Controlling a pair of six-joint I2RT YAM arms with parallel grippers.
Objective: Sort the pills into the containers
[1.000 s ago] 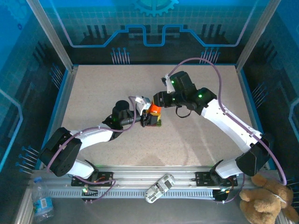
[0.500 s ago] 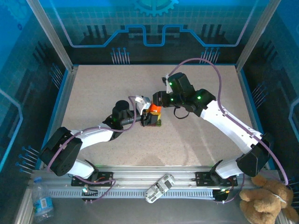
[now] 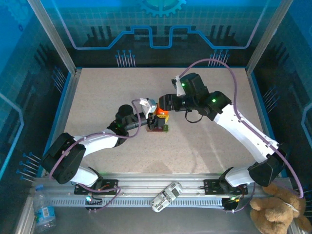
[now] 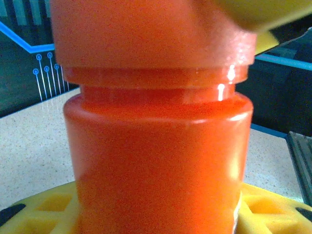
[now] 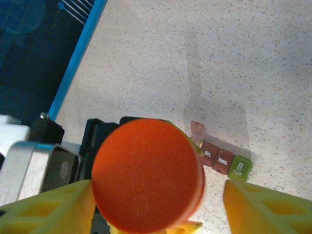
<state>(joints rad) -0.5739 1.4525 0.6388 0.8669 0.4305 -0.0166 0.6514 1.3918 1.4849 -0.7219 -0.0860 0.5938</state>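
My left gripper (image 3: 154,119) is shut on the body of an orange bottle (image 3: 160,116), which it holds upright at the middle of the table. In the left wrist view the bottle (image 4: 156,146) stands between my yellow fingers (image 4: 39,212) with its cap (image 4: 146,34) on. My right gripper (image 5: 156,195) is open, one finger on each side of the cap (image 5: 146,173), with a clear gap at the right finger (image 5: 263,209). The containers (image 5: 222,160), a dark red strip with a green end, lie on the table beside the bottle with one lid raised, and show again as the containers (image 3: 160,128). The pills are hidden.
The speckled table (image 3: 204,146) has raised blue edges left and right. Off the table at the near rail lie a white remote-like device (image 3: 165,196), a plush toy (image 3: 278,212) at the right corner and a water bottle (image 3: 44,210) at the left corner.
My right gripper's jaws have opened away from the bottle cap, and the right arm has shifted slightly to the right. The left arm has lifted the bottle slightly.
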